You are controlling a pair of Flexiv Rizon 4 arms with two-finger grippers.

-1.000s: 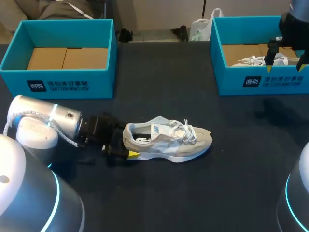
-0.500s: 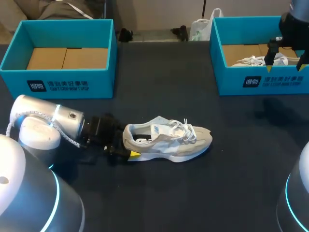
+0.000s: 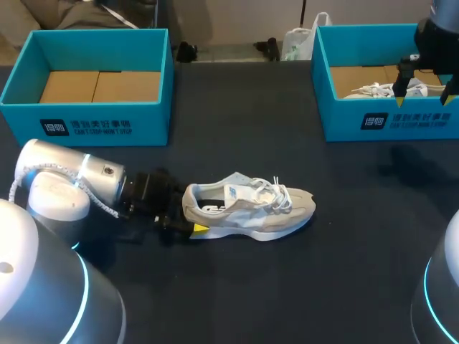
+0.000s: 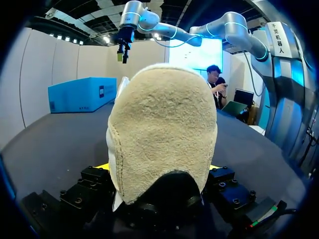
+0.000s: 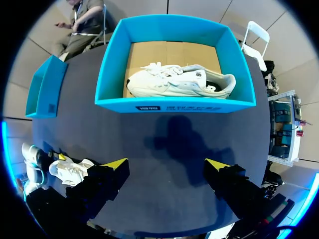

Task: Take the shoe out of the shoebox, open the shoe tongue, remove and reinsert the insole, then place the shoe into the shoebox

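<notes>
L fingers (image 3: 199, 228) clamp shoe (image 3: 247, 208) heel | R fingers (image 5: 117, 165) spread, empty | shoe out on table (image 3: 344, 272) | est. pending: tongue (image 3: 246, 190), insole, re-box

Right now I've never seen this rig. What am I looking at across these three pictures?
Two robot arms work at a dark table. The head view looks down from above and behind; each round picture comes from a camera on one arm's wrist. The left gripper clamps the heel of a beige sneaker lying on the table, which is why that heel fills the left wrist view. The right gripper hangs open and empty over the table just in front of the right shoebox, where a white sneaker lies. The left shoebox holds no shoe.
</notes>
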